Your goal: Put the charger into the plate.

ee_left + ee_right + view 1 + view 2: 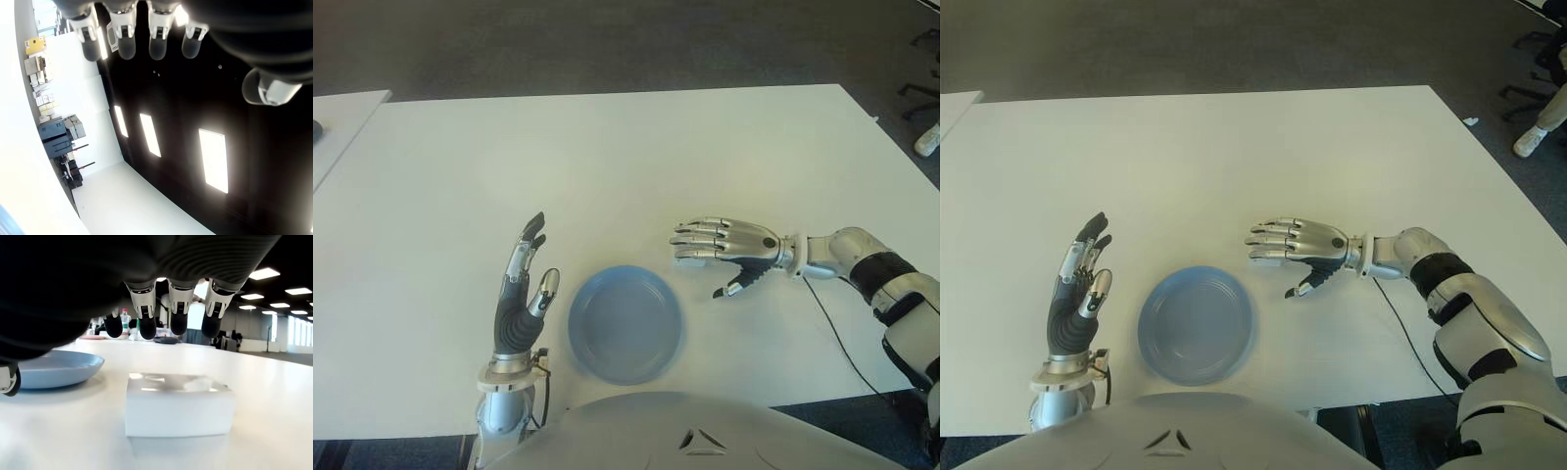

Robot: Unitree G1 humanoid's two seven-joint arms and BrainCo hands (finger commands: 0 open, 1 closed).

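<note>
My right hand (724, 247) hovers over the charger (178, 404), a white block lying flat on the surface (607, 166) just right of the blue plate (625, 323). My fingers (178, 318) are spread and hold nothing; their tips hang above the block, not touching it. The charger sits apart from the plate, its long side toward my palm. To do this well, I judge I should lower straight down until thumb and fingers bracket the two long sides, then close evenly so the smooth block does not skid. Then lift clear of the plate's rim before crossing. My left hand (522, 294) shows left of the plate, open and upright.
</note>
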